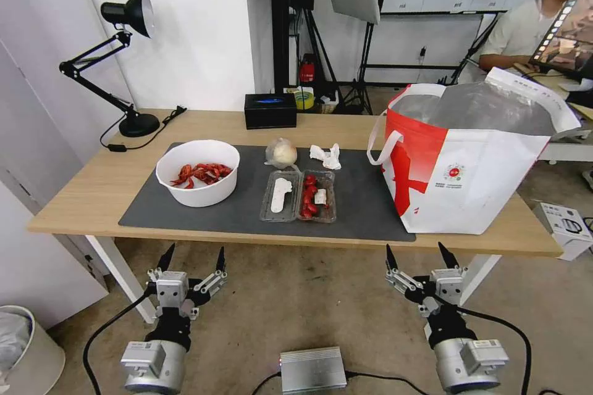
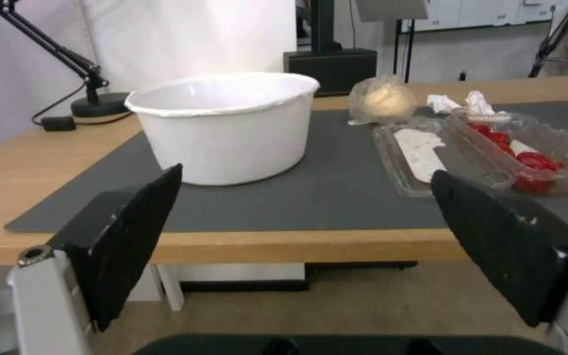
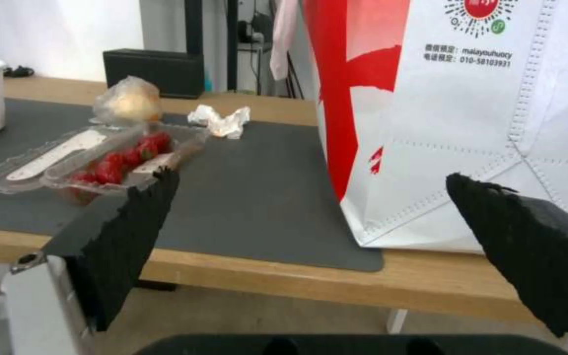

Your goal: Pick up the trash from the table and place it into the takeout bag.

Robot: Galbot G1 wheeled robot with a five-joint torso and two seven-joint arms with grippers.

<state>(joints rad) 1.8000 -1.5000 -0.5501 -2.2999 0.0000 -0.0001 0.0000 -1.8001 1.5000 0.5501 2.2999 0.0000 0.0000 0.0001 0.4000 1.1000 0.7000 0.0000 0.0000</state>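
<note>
Now, on the far left of the desk [image 1: 74, 197] stands one black lamp [image 1: 126, 62]. Next comes the dark grey mat [image 1: 247, 213], and four bits of trash lie on it. First is one white round bowl [image 1: 197, 173] with red crayfish shells inside. Then one balled clear plastic bag [image 1: 281, 152] sits near the back of the mat. Just in front of it lies one clear two-compartment tray [image 1: 299, 195]. Its long side points from the front of the desk to the back. One half holds a white scrap and the other half holds red strawberries. A little to the right of the balled bag lies one crumpled white tissue [image 1: 325, 156]. Behind the mat is one black tissue box [image 1: 270, 110].

On the right end of the desk stands one takeout bag [image 1: 469, 160], upright with its top open and its silver lining showing.

Two grippers hang low in front of the desk, touching nothing. The left gripper [image 1: 193, 259] is below the bowl, jaws spread wide. The right gripper [image 1: 421, 257] is below the bag's left corner, jaws spread wide too.
</note>
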